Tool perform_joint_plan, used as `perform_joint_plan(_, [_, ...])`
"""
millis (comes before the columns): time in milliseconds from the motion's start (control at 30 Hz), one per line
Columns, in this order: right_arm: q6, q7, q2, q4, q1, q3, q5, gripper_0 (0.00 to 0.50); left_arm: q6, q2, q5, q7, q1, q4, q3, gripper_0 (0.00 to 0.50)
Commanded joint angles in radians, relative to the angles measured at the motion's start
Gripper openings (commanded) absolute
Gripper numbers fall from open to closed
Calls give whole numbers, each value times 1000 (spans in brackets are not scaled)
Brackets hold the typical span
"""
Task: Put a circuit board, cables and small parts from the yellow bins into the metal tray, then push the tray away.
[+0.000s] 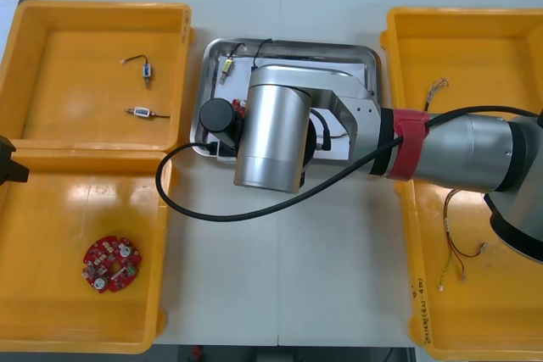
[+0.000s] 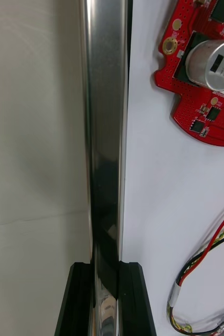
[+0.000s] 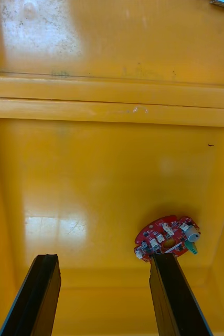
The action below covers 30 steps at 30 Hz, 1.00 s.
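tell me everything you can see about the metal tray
The metal tray is a rectangular pan with rounded corners, a shiny raised rim and a white inside. It lies flat on the light table between the yellow bins, partly hidden under the right arm. The right gripper is shut on its rim, one finger on each side. Inside lie a red circuit board and a red and yellow cable.

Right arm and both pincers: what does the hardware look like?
Right arm: thick silver-grey cylindrical links, a red band around the forearm, a black cable looping off it. Right pincer: two flat black fingers with squared tips. Left pincer, over a yellow bin: same black bar-shaped fingers, no markings visible.
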Motion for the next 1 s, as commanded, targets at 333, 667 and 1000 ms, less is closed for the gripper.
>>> perform_joint_plan(333, [-45,74,30,61,-105,14,-18,0,6,44,7,-52,15,-26,17,500])
perform_joint_plan(667, [-83,104,56,153,-157,14,-18,0,6,44,7,-52,15,-26,17,500])
perform_joint_plan(1000, [-134,141,76,242,-206,14,-18,0,6,44,7,-52,15,-26,17,500])
